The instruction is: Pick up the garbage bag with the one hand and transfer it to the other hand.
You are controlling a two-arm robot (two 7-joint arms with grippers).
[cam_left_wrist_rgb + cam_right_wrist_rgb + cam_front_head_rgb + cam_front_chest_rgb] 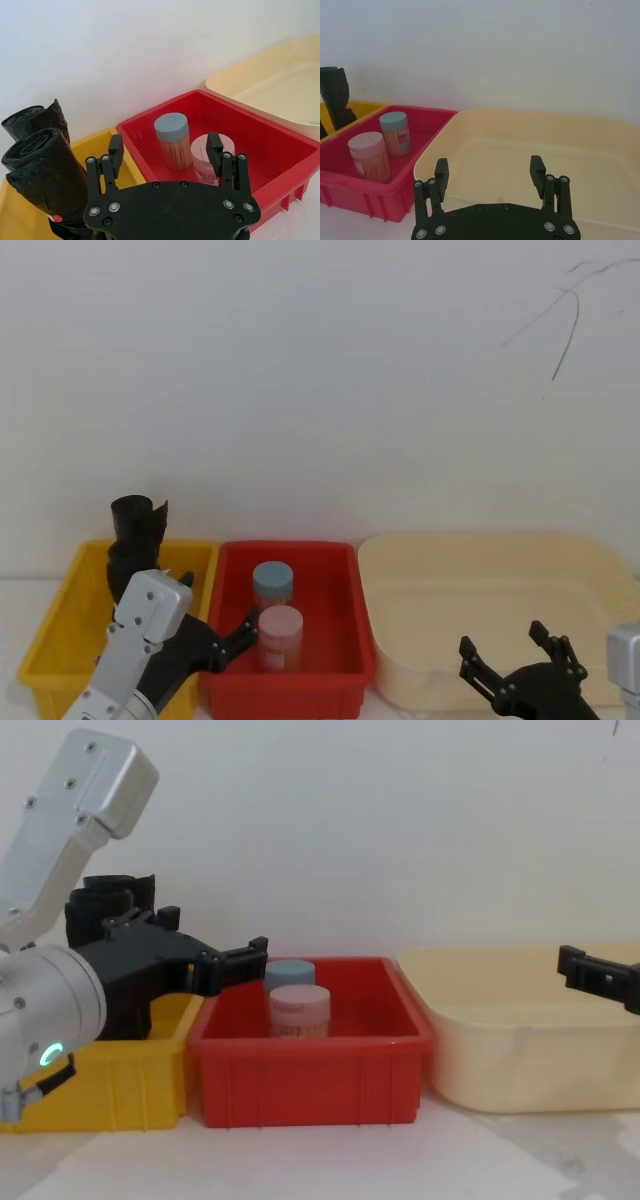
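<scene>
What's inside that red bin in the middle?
A blue-lidded jar and a pink-lidded jar, both holding thin sticks. The left gripper hides part of the floor of the red bin.

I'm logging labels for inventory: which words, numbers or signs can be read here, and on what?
Nothing can be read.
Red-and-white sticker on a black roll in the yellow bin: too small to read.
Faint marks on the pink-lidded jar's side: too blurred to read.

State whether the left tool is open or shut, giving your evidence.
Open: the left tool has its two fingers wide apart with nothing held between them, by the red bin.
</scene>
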